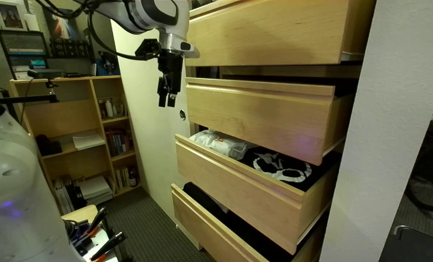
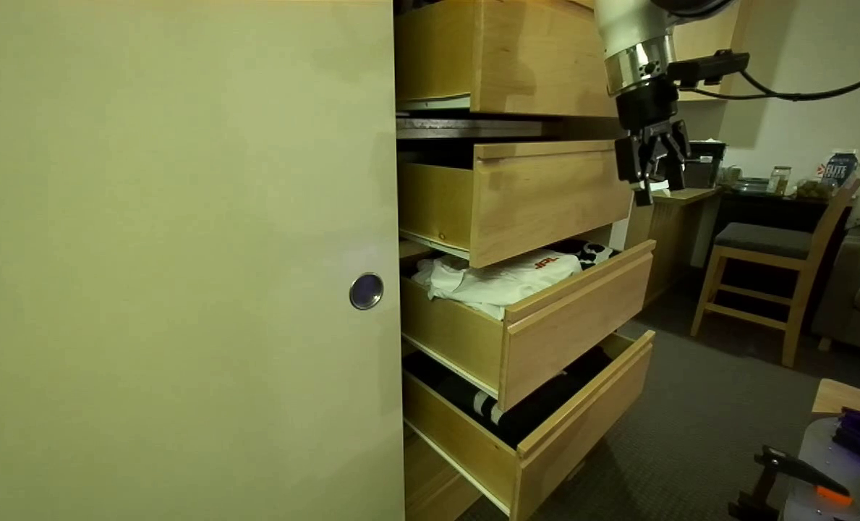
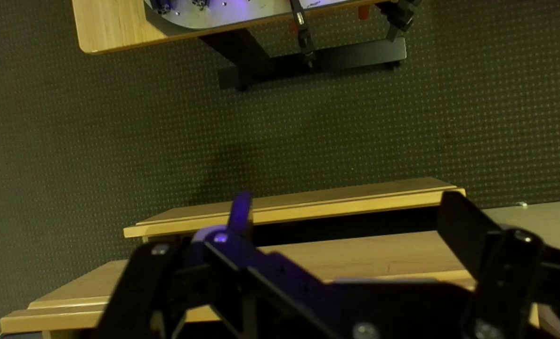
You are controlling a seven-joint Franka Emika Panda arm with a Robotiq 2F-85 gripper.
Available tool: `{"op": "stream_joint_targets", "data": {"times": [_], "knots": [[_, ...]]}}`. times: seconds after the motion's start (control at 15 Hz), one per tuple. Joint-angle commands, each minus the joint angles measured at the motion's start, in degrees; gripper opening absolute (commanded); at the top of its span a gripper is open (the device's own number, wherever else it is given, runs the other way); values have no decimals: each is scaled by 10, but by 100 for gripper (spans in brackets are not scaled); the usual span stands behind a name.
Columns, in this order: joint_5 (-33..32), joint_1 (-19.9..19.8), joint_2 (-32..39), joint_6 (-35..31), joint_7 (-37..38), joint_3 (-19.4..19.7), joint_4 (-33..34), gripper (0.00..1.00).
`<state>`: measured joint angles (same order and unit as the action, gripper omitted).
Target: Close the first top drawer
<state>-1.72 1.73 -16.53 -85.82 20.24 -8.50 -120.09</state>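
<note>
The first top drawer, wide with a plain pale plywood front, is pulled out at the top of the cabinet in both exterior views (image 1: 267, 36) (image 2: 538, 58). Its upper edge is cut off in part; I cannot make it out in the wrist view. My gripper points down in front of the drawer stack in both exterior views (image 1: 167, 102) (image 2: 660, 189). Its fingertips are below the top drawer's lower edge, about level with the second drawer. In the wrist view the gripper (image 3: 345, 202) has its fingers wide apart with nothing between them. It appears apart from the drawer fronts.
Below, the second drawer (image 1: 260, 116), the third drawer (image 1: 238, 189) with white and black clothes, and the bottom drawer (image 1: 209, 225) also stand out. A white sliding door (image 2: 184, 253) and a white wall (image 1: 391, 120) flank them. A small table (image 3: 115, 28) stands opposite.
</note>
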Motion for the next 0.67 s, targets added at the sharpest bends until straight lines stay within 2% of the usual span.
{"op": "stream_joint_targets", "data": {"times": [0.0, 0.27, 0.33, 0.4, 0.6], "knots": [[6, 7, -27, -13, -26, 10, -15, 100], [10, 9, -42, -15, -50, 15, -17, 100], [36, -10, -60, 113, 2, 29, 51, 100], [40, -14, -62, 142, 12, 33, 62, 100], [70, -40, -72, 287, 50, 57, 159, 100]]}}
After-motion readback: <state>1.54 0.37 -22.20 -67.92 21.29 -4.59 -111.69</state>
